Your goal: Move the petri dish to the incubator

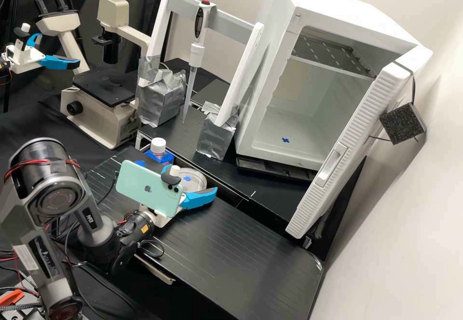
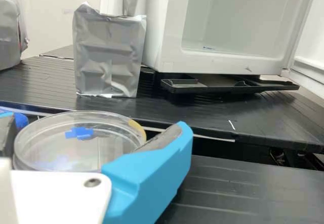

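Clear round dish (image 1: 198,176), broad face upward, near the desk's (image 1: 241,247) back edge, between the pincer's (image 1: 191,180) sides, cannot tell whether gripped

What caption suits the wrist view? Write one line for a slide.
A clear, round petri dish in the foreground, with the open white incubator beyond it across the black bench.

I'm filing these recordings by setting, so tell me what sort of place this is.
Probably a biology or cell-culture laboratory: there is a microscope, a pipette hanging upright on a white frame, and a clear petri dish near an open white incubator.
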You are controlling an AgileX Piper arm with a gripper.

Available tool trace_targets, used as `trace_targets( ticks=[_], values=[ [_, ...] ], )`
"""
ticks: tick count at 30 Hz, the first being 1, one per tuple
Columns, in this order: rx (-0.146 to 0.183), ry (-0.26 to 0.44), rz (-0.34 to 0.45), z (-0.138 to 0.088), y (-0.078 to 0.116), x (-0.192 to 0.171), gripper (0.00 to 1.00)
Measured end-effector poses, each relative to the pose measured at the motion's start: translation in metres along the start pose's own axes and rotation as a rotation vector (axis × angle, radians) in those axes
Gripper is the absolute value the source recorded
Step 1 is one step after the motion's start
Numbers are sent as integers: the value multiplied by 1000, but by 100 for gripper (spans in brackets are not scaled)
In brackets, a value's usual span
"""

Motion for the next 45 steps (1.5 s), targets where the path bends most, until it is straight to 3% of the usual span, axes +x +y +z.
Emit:
trace_targets(
  ticks=[35,40,45],
  values=[
    [42,-53,48,3,1,2,0],
    [48,-8,21,2,5,-2,0],
    [83,-55,56,7,18,-11,0]
  ],
)
